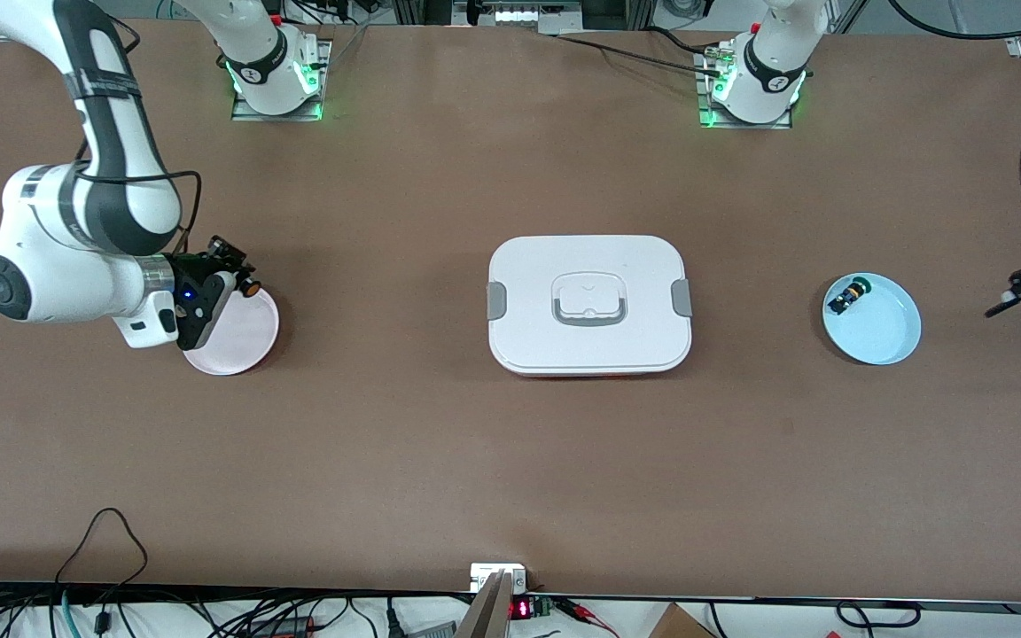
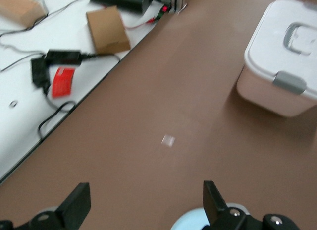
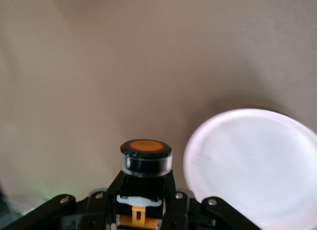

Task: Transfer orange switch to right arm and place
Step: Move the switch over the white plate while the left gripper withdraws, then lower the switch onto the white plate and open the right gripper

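While I've got the white lidded box [image 1: 589, 304] sitting mid-table, well clear of both sets of fingers, my right arm [image 1: 89, 221] has its right gripper [image 1: 231, 266] over the pink plate's [image 1: 245, 341] edge. Its fingers are clamped on the orange switch [image 3: 145, 163], whose orange cap pokes out past the fingertips. My left gripper [image 2: 143, 202] waits with fingers spread wide and empty, high up and to one side of the blue plate [image 1: 883, 332] holding the green-capped switch [image 1: 849, 293].

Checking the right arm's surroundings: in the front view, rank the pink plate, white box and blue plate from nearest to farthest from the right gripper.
1. Pink plate, under the right gripper.
2. White box, mid-table.
3. Blue plate, toward the left arm's end.
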Action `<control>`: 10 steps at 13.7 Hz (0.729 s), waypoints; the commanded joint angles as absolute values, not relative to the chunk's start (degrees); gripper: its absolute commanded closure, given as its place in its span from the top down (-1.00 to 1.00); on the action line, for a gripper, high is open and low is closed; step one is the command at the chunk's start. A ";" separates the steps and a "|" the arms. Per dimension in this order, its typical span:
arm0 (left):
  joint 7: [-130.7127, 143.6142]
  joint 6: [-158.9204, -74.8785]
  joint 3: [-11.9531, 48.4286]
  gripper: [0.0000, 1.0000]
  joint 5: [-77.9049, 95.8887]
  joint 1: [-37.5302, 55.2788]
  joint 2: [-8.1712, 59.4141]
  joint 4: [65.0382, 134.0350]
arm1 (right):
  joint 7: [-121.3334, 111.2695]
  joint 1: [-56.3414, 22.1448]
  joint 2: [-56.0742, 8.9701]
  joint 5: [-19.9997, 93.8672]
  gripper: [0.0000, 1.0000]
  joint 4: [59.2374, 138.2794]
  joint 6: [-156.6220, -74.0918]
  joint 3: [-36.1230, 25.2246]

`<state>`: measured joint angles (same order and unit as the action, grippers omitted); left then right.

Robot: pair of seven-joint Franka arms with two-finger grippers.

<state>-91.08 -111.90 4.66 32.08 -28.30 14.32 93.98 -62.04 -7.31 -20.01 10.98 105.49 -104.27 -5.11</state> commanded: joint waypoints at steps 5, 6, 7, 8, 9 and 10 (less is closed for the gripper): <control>-54.37 -97.06 2.64 1.00 4.86 -15.05 8.35 79.29 | -82.25 -5.27 -19.60 1.06 -0.71 118.90 -131.36 -4.39; -47.36 -94.60 2.64 1.00 2.66 -12.59 7.74 78.49 | -82.61 -5.19 -20.12 0.88 -0.71 120.40 -134.44 -4.39; -40.41 -92.40 2.64 1.00 0.46 -10.22 7.39 77.62 | -83.49 -4.92 -20.56 0.88 -0.70 121.80 -137.08 -4.39; -34.43 -90.20 2.64 1.00 -1.39 -8.11 6.95 76.74 | -85.50 -4.57 -21.18 0.88 -0.70 122.95 -140.07 -4.39; -27.84 -88.09 2.64 1.00 -3.23 -5.74 6.86 75.95 | -87.26 -4.31 -22.14 0.88 -0.70 123.92 -142.53 -4.39; -21.07 -86.33 2.64 1.00 -4.64 -3.54 6.86 75.24 | -88.75 -3.78 -22.93 0.88 -0.70 124.62 -144.82 -4.39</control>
<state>-31.75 -90.07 3.75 -1.08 -7.71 6.53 77.72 -85.29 -5.49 -22.35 1.82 122.54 -140.56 -5.10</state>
